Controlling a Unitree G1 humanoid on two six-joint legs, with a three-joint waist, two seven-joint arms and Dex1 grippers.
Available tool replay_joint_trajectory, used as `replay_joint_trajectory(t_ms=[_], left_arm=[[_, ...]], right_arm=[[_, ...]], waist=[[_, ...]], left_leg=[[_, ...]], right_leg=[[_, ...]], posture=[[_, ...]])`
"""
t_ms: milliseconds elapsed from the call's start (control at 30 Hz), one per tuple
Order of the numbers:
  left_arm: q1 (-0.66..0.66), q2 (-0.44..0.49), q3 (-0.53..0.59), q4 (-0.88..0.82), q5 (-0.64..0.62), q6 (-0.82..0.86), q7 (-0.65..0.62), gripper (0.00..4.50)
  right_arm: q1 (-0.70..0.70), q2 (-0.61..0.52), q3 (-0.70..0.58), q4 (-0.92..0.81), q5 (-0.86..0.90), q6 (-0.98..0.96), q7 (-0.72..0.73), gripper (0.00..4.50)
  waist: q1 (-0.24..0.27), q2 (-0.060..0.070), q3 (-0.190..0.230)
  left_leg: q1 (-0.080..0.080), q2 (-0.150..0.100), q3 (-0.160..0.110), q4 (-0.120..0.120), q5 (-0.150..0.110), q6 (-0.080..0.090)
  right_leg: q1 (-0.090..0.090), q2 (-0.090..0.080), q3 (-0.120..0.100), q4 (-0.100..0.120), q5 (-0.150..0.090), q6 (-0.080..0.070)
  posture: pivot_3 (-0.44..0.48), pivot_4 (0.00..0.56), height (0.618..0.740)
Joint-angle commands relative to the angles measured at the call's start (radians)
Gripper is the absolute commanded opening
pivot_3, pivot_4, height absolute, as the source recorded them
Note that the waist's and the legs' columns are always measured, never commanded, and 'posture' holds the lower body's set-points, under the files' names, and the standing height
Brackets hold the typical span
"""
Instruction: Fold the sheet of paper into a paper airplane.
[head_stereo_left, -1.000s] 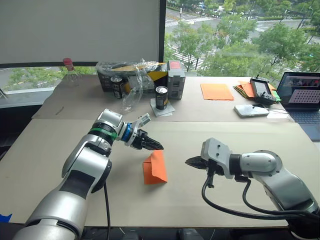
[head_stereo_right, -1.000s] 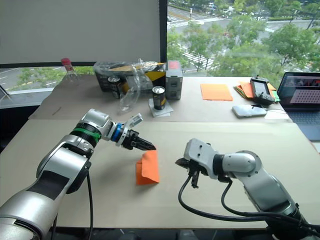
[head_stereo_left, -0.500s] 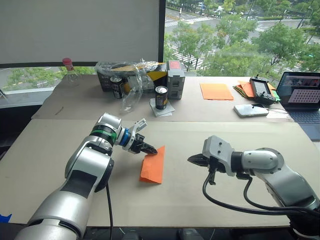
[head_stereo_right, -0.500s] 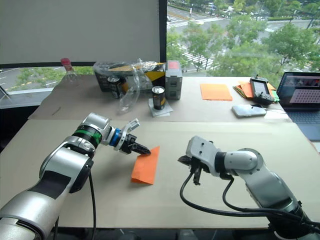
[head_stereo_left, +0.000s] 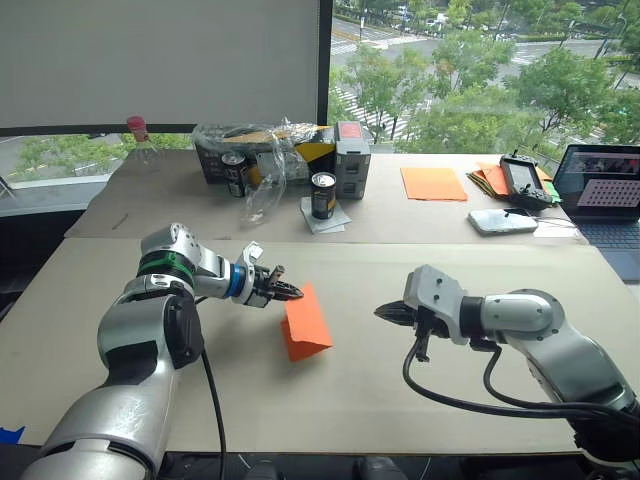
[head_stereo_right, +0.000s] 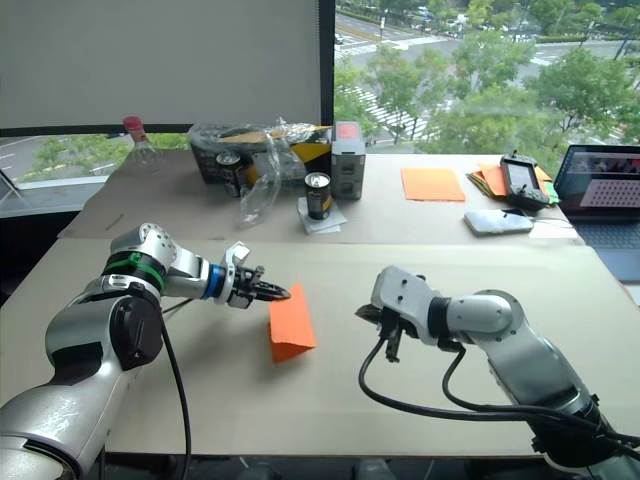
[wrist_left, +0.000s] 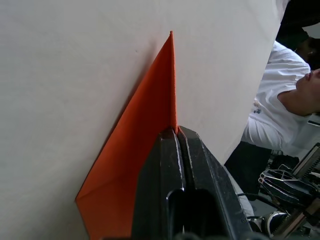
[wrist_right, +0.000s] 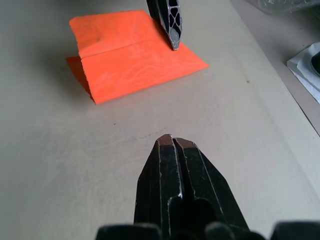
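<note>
The left gripper (head_stereo_left: 291, 293) has its jaws clenched on the edge of the folded sheet of paper (head_stereo_left: 305, 322), mid-worktop (head_stereo_left: 400, 400). The right gripper (head_stereo_left: 383, 313), jaws closed and empty, hovers nearby.

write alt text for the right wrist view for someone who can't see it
A folded orange sheet of paper lies on a beige table, with the left gripper touching its upper edge with its fingers shut. In the foreground, the right gripper points toward the paper with its fingers shut and empty, apart from it.
</note>
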Motion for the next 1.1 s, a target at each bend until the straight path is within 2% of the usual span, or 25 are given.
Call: replay_joint_trajectory(t_ms=[33,100,167,233,267,400,667,767,867,1100], left_arm=[[0.061,-0.071,0.265,-0.131,-0.044,0.074,0.233,0.03],[0.144,-0.208,0.412,-0.372,-0.064,0.088,0.387,0.03],[0.213,-0.417,0.577,-0.689,-0.096,0.088,0.565,0.03],[0.248,-0.601,0.682,-0.960,-0.136,0.088,0.711,0.03],[0.256,-0.670,0.712,-1.062,-0.157,0.088,0.769,0.03],[0.255,-0.800,0.786,-1.240,-0.240,0.088,0.923,0.03],[0.309,-0.881,0.783,-1.276,-0.439,0.088,1.100,0.03],[0.347,-0.878,0.752,-1.265,-0.540,0.088,1.177,0.85],[0.366,-0.840,0.738,-1.248,-0.630,0.088,1.252,1.88],[0.398,-0.685,0.708,-1.205,-0.846,0.088,1.429,4.27]], right_arm=[[-0.033,0.008,0.000,0.009,-0.007,-0.038,0.003,0.00],[-0.044,0.013,0.007,0.021,-0.011,-0.044,0.002,0.00],[-0.057,0.020,0.015,0.032,-0.017,-0.047,-0.001,0.00],[-0.066,0.026,0.019,0.041,-0.021,-0.049,-0.005,0.00],[-0.070,0.029,0.020,0.045,-0.024,-0.050,-0.006,0.00],[-0.081,0.037,0.027,0.054,-0.030,-0.053,-0.009,0.00],[-0.088,0.046,0.035,0.055,-0.041,-0.046,-0.013,0.00],[-0.086,0.050,0.038,0.049,-0.042,-0.040,-0.015,0.00],[-0.084,0.055,0.044,0.048,-0.042,-0.041,-0.016,0.00],[-0.091,0.075,0.057,0.063,-0.047,-0.050,-0.015,0.00]], waist=[[0.000,0.000,0.000],[0.004,0.000,0.000],[0.013,0.000,0.000],[0.031,0.000,0.000],[0.027,-0.005,0.003],[0.008,-0.007,0.003],[0.032,-0.007,0.003],[0.031,-0.007,0.004],[0.030,-0.007,0.004],[0.028,-0.007,0.004]], left_leg=[[0.000,0.000,0.000,0.000,0.000,0.000],[0.001,0.000,0.000,0.000,0.000,0.000],[0.000,-0.001,0.000,0.001,0.000,-0.001],[0.000,0.000,0.000,0.003,0.000,-0.002],[-0.001,-0.001,0.001,0.004,0.000,-0.004],[0.001,0.001,0.001,0.003,0.001,-0.006],[0.000,-0.001,0.001,0.005,0.001,-0.007],[0.000,-0.001,0.001,0.005,0.001,-0.007],[0.000,0.000,0.001,0.005,0.001,-0.007],[0.001,0.000,0.001,0.005,0.001,-0.008]], right_leg=[[0.000,0.000,0.000,0.000,0.000,0.000],[0.000,-0.001,0.000,0.002,0.000,0.000],[0.000,-0.002,0.000,0.005,0.000,0.000],[0.000,-0.003,0.001,0.005,0.000,0.000],[0.000,-0.003,0.001,0.004,0.000,0.000],[-0.002,0.000,0.002,0.006,0.002,-0.001],[-0.001,-0.001,0.002,0.005,0.002,0.000],[-0.001,-0.001,0.002,0.005,0.002,0.000],[-0.001,-0.001,0.002,0.005,0.002,0.000],[-0.001,-0.001,0.002,0.005,0.002,0.000]], posture=[[0.000,0.150,0.730],[0.000,0.150,0.730],[0.000,0.150,0.730],[0.000,0.150,0.730],[0.000,0.150,0.730],[0.000,0.150,0.730],[0.000,0.150,0.730],[0.000,0.150,0.730],[0.000,0.150,0.730],[0.000,0.150,0.730]])
